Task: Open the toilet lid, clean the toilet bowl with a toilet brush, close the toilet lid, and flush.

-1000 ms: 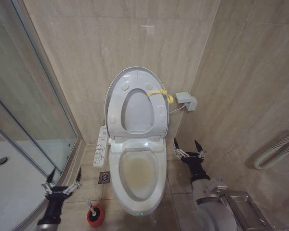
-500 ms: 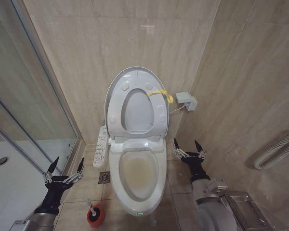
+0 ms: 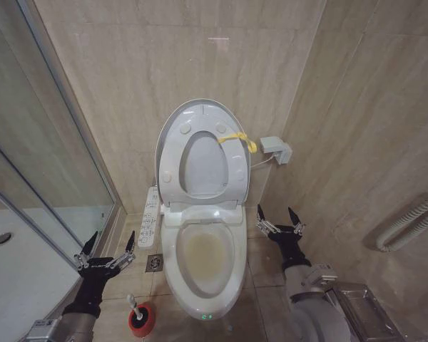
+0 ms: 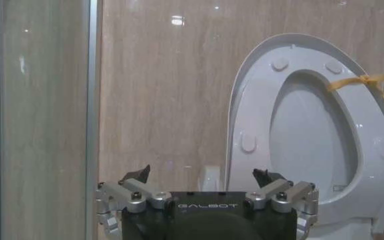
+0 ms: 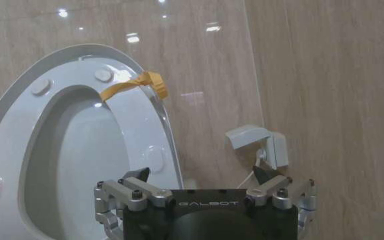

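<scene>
Head camera looks down; both wrist cameras face the raised toilet lid.

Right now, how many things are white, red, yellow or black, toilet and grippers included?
White: at least 7 - toilet lid, seat ring, toilet bowl, button panel, wall box, brush handle, shower tray
Red: 1 - brush cup
Yellow: 1 - loop tag
Black: 2 - left gripper, right gripper
Total: at least 11
</scene>
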{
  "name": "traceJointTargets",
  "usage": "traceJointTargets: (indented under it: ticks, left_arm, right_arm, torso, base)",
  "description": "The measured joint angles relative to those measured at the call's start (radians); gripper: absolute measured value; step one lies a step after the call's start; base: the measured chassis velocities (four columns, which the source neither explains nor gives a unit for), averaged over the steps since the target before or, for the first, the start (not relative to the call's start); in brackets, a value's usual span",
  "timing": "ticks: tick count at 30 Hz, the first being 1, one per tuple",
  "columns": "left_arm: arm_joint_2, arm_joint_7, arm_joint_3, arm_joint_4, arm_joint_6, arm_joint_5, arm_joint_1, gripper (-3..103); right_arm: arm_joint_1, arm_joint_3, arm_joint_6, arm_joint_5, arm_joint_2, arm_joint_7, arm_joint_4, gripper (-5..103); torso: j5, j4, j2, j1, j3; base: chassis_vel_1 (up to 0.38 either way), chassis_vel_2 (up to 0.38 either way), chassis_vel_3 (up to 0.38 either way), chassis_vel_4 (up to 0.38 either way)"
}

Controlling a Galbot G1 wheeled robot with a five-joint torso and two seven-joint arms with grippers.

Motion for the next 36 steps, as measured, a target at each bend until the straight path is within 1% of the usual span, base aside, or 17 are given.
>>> traceJointTargets:
  ticks: [3, 8, 17, 36]
  left_arm:
    - [0.002, 0.0, -0.002, 0.007, -0.002, 0.012, -0.003, 100]
    - [0.005, -0.004, -0.022, 0.027, -0.021, 0.027, -0.005, 100]
    - [0.008, -0.009, -0.045, 0.044, -0.036, 0.028, -0.008, 100]
    - [0.009, -0.009, -0.046, 0.045, -0.037, 0.038, -0.007, 100]
  right_arm:
    - [0.0, 0.0, 0.0, 0.0, 0.0, 0.0, 0.0, 100]
    - [0.0, 0.0, 0.0, 0.0, 0.0, 0.0, 0.0, 100]
    - [0.0, 0.0, 0.0, 0.0, 0.0, 0.0, 0.0, 100]
    - [0.0, 0.0, 0.0, 0.0, 0.0, 0.0, 0.0, 100]
  torso:
    - [0.0, 0.0, 0.0, 0.0, 0.0]
    - [-0.0001, 0.0, 0.0, 0.0, 0.0]
    - [-0.0001, -0.0001, 0.0, 0.0, 0.0]
    - [-0.0001, 0.0, 0.0, 0.0, 0.0]
  base:
    - [0.0, 0.0, 0.0, 0.0]
    - [0.0, 0.0, 0.0, 0.0]
    - [0.0, 0.0, 0.0, 0.0]
    - [0.0, 0.0, 0.0, 0.0]
